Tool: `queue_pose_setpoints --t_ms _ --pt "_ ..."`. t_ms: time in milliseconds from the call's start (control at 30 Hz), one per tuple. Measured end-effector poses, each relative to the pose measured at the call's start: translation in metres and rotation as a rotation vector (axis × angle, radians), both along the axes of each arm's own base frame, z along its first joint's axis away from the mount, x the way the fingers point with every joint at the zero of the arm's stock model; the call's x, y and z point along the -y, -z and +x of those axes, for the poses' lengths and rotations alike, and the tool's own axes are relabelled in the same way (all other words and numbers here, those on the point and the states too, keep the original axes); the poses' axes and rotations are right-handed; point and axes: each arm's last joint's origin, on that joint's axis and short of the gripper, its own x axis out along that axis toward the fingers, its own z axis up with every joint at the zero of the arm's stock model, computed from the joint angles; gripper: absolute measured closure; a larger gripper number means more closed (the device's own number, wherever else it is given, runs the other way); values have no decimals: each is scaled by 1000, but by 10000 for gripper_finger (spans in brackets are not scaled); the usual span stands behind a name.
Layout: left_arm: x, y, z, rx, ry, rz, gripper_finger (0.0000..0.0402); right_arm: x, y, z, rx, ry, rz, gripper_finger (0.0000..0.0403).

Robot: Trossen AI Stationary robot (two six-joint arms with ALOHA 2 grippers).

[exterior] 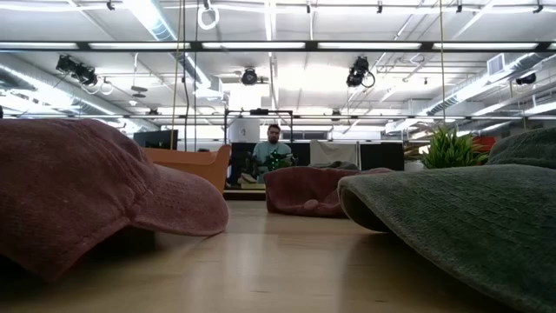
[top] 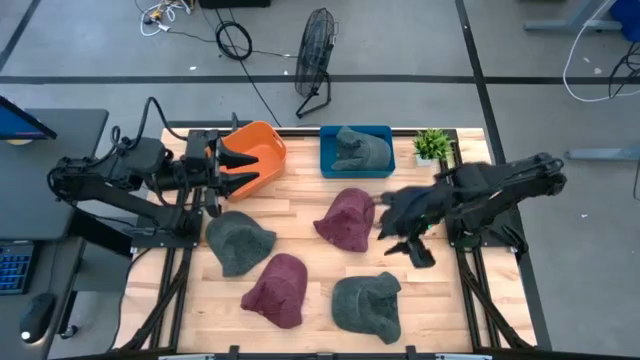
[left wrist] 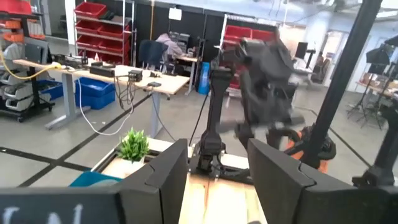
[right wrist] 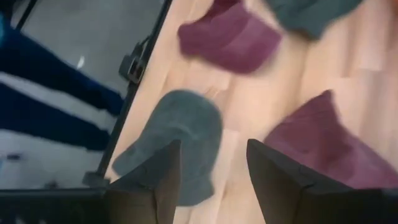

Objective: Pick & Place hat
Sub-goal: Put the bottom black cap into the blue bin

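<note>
On the table: 1 grey hat (top: 355, 148) already in the blue bin (top: 330, 160); 4 hats remain.
Right gripper (top: 412, 245) hovers open and empty beside the maroon hat (top: 347, 218); left gripper (top: 232, 168) waits open, empty.

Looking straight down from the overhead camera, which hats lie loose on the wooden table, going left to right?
Grey-green fabric hat → maroon fabric hat → second maroon fabric hat → second grey-green fabric hat.
</note>
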Motion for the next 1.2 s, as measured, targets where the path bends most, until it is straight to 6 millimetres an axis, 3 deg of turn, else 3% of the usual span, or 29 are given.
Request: queue_pose_setpoints --t_ms 300,700,967,1200 --pt "1 -7 1 21 5 -58 228 -46 53 36 -223 -231 15 204" --pt "8 -7 0 27 48 -78 228 -90 132 75 -353 -297 -196 182" --pt "18 -7 -2 27 108 -78 228 -108 190 91 -490 -315 -253 185" --pt "24 -8 -3 28 145 -77 228 -109 210 99 -492 -280 -337 185"
